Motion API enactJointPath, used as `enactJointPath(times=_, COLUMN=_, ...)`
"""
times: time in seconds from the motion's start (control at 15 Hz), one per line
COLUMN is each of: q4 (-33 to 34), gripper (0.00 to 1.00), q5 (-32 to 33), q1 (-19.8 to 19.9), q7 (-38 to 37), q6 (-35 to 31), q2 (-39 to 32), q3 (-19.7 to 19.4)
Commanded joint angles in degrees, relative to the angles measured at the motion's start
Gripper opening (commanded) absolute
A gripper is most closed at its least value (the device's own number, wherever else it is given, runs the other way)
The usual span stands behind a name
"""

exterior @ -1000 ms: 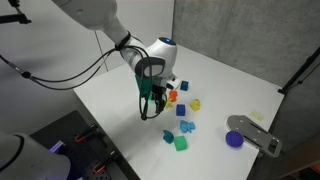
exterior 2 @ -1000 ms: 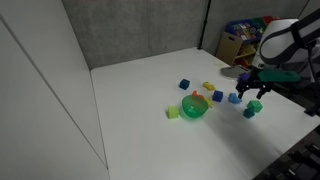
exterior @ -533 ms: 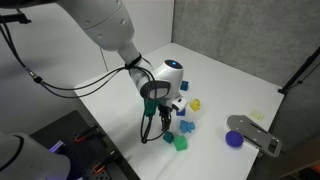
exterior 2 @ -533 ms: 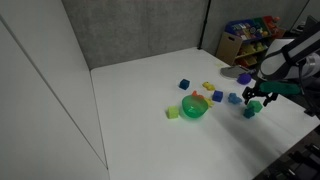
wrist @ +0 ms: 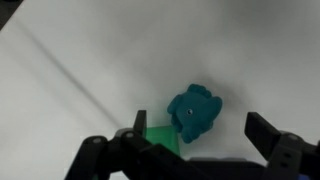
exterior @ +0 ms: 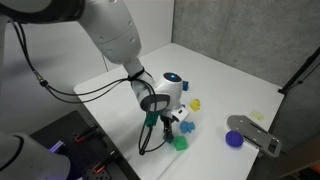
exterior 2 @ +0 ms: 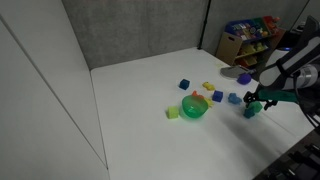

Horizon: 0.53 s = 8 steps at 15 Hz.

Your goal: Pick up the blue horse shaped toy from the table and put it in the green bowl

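The blue horse shaped toy (wrist: 193, 112) is a lumpy teal-blue figure with a small eye. In the wrist view it lies on the white table between my gripper's (wrist: 200, 138) open fingers, touching a green cube (wrist: 160, 134). In an exterior view the gripper (exterior 2: 256, 99) hangs just above the toy (exterior 2: 250, 111) at the right end of the toy cluster. The green bowl (exterior 2: 194, 108) stands upright to the left, with something orange behind it. In an exterior view the gripper (exterior: 157, 124) is low over the toy (exterior: 168, 135), and the arm hides the bowl.
Several small blocks lie around: a green cube (exterior: 181, 143), blue pieces (exterior: 186, 127) (exterior 2: 184, 85) (exterior 2: 218, 96), a yellow piece (exterior: 195, 103) and a light green cube (exterior 2: 172, 113). A dark-blue ball lies near a grey device (exterior: 255, 133). The table's front edge is close.
The arm has moved away from the bowl toward the table's near edge and lowered, bringing the open gripper over the blue toy and green cube.
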State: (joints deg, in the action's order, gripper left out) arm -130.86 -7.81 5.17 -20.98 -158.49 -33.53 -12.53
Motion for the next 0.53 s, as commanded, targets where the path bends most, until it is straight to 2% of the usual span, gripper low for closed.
enactJointPath(times=0.0, q4=1.28, gripper=1.0, q5=-2.43, q1=-0.35, q7=-1.56, q6=-3.87, q2=-3.23, q3=0.47)
enactJointPath(times=0.27, q4=2.06, gripper=1.0, q5=-4.49, q1=-1.0, q7=-1.76, q6=-6.49, q2=-6.06, q3=0.51)
enactJointPath(times=0.33, q4=2.18, gripper=0.75, q5=-4.65, q1=-1.3, q7=-1.77, q6=-6.79, q2=-6.6, q3=0.36)
enactJointPath(times=0.4, q4=2.31, gripper=0.74, q5=-4.89, q1=-1.4, q7=-1.71, q6=-6.82, q2=-6.92, q3=0.43)
enactJointPath(times=0.47, q4=2.39, gripper=0.66, q5=-5.19, q1=-1.58, q7=-1.78, q6=-6.91, q2=-7.17, q3=0.42)
